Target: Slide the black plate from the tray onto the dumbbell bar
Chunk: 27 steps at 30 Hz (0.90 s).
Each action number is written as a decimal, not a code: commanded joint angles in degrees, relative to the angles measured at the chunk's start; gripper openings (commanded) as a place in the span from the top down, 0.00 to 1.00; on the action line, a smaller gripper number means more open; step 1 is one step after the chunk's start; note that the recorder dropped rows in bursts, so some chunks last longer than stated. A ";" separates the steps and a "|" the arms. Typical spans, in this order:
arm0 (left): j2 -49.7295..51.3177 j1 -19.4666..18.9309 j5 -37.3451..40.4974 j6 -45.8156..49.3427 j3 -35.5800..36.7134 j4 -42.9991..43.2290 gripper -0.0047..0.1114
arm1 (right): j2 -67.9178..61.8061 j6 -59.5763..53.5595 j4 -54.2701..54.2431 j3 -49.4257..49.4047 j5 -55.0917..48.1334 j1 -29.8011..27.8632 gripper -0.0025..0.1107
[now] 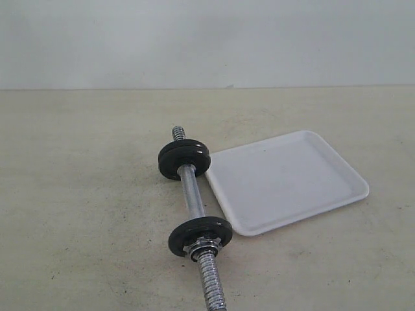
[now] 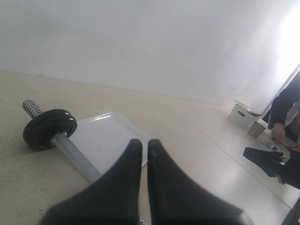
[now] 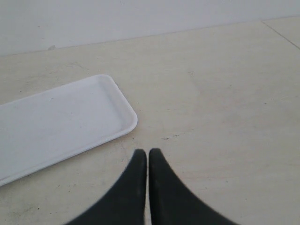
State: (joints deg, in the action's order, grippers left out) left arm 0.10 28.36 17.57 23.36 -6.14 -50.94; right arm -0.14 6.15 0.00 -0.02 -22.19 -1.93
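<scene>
The dumbbell bar [image 1: 192, 194] lies on the beige table left of the white tray [image 1: 285, 181]. A pair of black discs [image 1: 185, 159] sits at its far end. One black disc [image 1: 200, 234] sits near the front, against a silver collar nut [image 1: 202, 245]. No disc lies on the tray, so I cannot tell which disc is the black plate. Neither gripper shows in the exterior view. My left gripper [image 2: 144, 143] is shut and empty, raised well above table height, facing across towards the bar [image 2: 75, 157] and tray. My right gripper [image 3: 148, 153] is shut and empty, over bare table beside a tray corner [image 3: 119, 119].
A white wall stands behind the table. In the left wrist view a white basket [image 2: 242, 115], a grey cup [image 2: 257, 128] and a person's arm [image 2: 283, 110] are off to one side, with a dark piece of equipment [image 2: 262, 158] nearer.
</scene>
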 commanded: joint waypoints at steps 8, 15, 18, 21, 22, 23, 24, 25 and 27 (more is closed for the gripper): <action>-0.10 0.04 -15.72 20.75 2.08 5.26 0.92 | 0.14 -0.26 0.00 0.02 0.21 -0.31 0.98; -0.10 -9.50 -25.03 27.82 6.14 5.91 0.92 | 0.14 -0.26 0.00 0.02 0.21 -0.31 0.98; -0.10 -14.38 -24.65 27.99 6.14 7.07 0.92 | 0.14 -0.26 0.00 0.02 0.21 -0.31 0.98; -0.10 -19.79 -21.97 23.60 6.14 6.86 0.92 | 0.14 -0.26 0.00 0.02 0.21 -0.31 0.98; -0.10 -21.66 -19.46 22.49 6.14 6.86 0.92 | 0.14 -0.26 0.00 0.02 0.21 -0.31 0.98; -0.10 -23.56 -16.42 21.83 6.14 6.86 0.92 | 0.14 -0.26 0.00 0.02 0.21 -0.31 0.98; -0.10 -25.42 -13.16 21.62 6.14 6.86 0.92 | 0.14 -0.26 0.00 0.02 0.21 -0.31 0.98; -0.10 -26.85 -10.60 21.62 6.14 6.86 0.92 | 0.14 -0.26 0.00 0.02 0.21 -0.31 0.98; -0.10 -30.14 -5.52 21.73 6.14 6.86 0.92 | 0.14 -0.26 0.00 0.02 0.21 -0.31 0.98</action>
State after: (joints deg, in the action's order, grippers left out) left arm 0.10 1.98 4.70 46.04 -0.23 -44.33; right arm -0.14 6.15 0.00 -0.02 -22.19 -1.93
